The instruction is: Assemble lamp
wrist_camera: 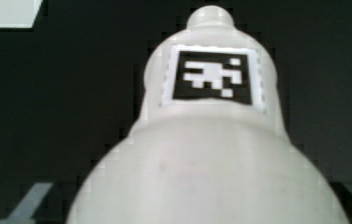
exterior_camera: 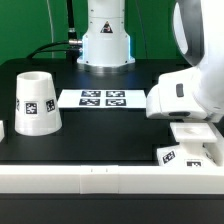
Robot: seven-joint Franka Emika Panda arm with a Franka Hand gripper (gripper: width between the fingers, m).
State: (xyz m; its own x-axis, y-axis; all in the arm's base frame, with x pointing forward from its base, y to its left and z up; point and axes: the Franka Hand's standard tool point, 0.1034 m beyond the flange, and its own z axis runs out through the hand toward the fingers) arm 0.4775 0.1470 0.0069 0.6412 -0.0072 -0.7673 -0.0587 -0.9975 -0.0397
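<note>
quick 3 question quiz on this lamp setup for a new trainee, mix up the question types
1. True or false: the white tapered plastic lamp shade stands on the black table, to the exterior view's left of the flat white marker board.
2. Which thing fills the wrist view? A) the white plastic bulb bearing a black-and-white square tag B) the shade C) the marker board
3. On which side of the exterior view does the flat square white lamp base lie?

Key: 1 true; 2 A; 3 the right.
</note>
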